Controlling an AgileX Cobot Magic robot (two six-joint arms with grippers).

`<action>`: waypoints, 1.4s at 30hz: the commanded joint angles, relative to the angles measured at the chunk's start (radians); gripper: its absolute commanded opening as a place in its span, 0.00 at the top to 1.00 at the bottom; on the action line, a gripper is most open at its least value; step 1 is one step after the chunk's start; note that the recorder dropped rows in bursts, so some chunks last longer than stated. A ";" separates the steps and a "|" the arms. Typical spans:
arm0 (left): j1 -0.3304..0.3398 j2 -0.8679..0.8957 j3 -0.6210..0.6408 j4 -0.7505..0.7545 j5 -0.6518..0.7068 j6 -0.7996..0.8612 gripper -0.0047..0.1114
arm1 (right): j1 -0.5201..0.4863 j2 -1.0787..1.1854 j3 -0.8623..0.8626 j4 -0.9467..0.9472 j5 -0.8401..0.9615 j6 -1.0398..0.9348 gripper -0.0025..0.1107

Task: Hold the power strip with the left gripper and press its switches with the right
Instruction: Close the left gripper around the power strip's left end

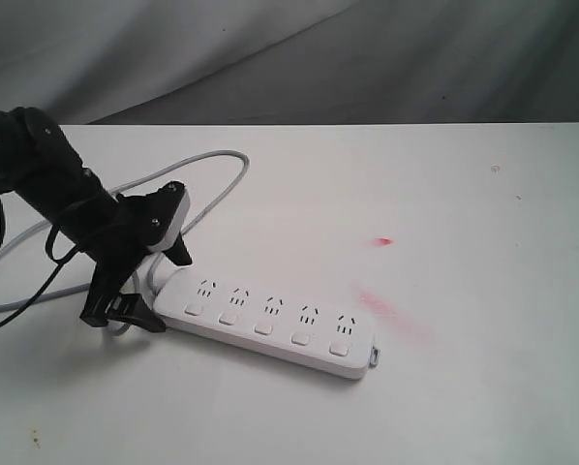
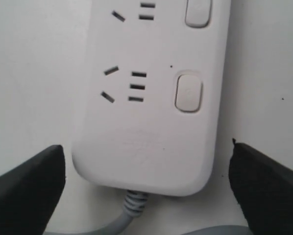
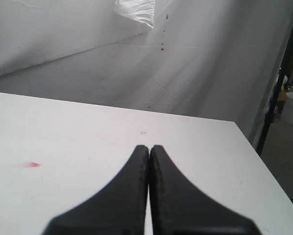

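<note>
The white power strip (image 1: 270, 315) lies on the white table, its five sockets in a row with a switch (image 1: 263, 327) below each. Its grey cord (image 1: 212, 170) loops away toward the back left. My left gripper (image 1: 164, 289) is open and straddles the strip's cord end, one finger on each side. In the left wrist view both black fingers (image 2: 29, 186) stand apart from the power strip (image 2: 146, 137), with the nearest switch (image 2: 188, 92) ahead. My right gripper (image 3: 149, 147) is shut on nothing, over bare table, outside the exterior view.
A small red mark (image 1: 383, 240) and a pink smear (image 1: 391, 310) stain the table beside the strip's far end. A grey cloth backdrop (image 1: 367, 58) hangs behind. Past the table edge stand a dark pole (image 3: 279, 88) and a white bucket (image 3: 292, 107).
</note>
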 commanded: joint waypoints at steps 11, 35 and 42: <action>-0.006 0.031 -0.004 -0.049 0.003 0.007 0.23 | -0.009 -0.007 0.007 -0.010 -0.012 0.005 0.98; -0.035 0.033 -0.004 -0.052 -0.057 -0.103 0.33 | -0.009 -0.007 0.007 -0.010 -0.012 0.005 0.98; -0.035 0.033 -0.004 -0.052 -0.057 -0.154 0.33 | -0.009 -0.007 0.007 -0.010 -0.012 0.005 0.98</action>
